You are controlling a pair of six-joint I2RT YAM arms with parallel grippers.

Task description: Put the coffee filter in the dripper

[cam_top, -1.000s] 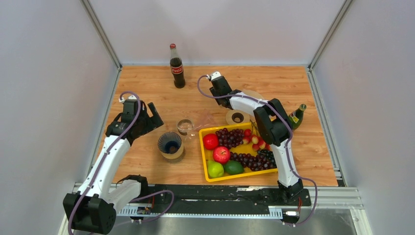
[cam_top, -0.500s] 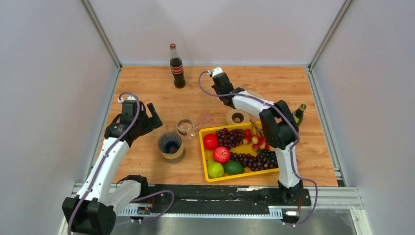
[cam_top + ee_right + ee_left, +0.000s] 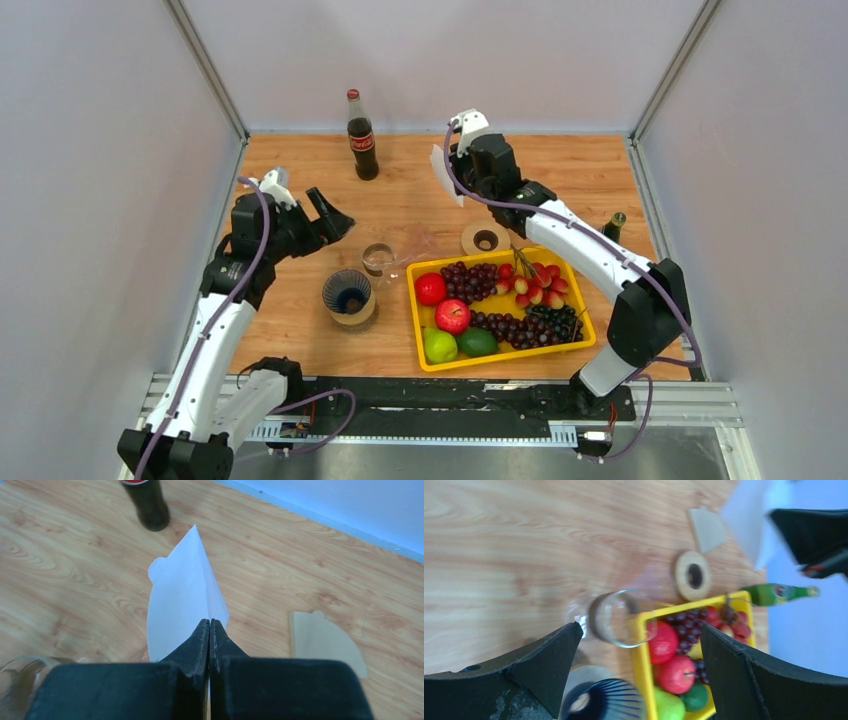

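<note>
A white paper coffee filter (image 3: 180, 595) hangs in the air above the back of the table, pinched by its lower edge in my shut right gripper (image 3: 209, 622). From above, the filter (image 3: 441, 172) shows just left of that gripper (image 3: 458, 170). The dripper (image 3: 349, 297), a dark blue ribbed cone on a pale base, stands at the near left, well apart from the filter. My left gripper (image 3: 335, 222) hovers open and empty behind the dripper (image 3: 604, 702), whose rim shows blurred between the fingers.
A glass carafe (image 3: 379, 259) and a wooden ring (image 3: 485, 240) lie mid-table. A yellow tray (image 3: 418, 330) holds fruit. A cola bottle (image 3: 361, 137) stands at the back, a green bottle (image 3: 610, 232) at right. A brown filter (image 3: 322, 642) lies flat on the wood.
My right gripper has shut on the white filter and lifted it off the table. The left arm has risen and turned its open gripper toward the centre.
</note>
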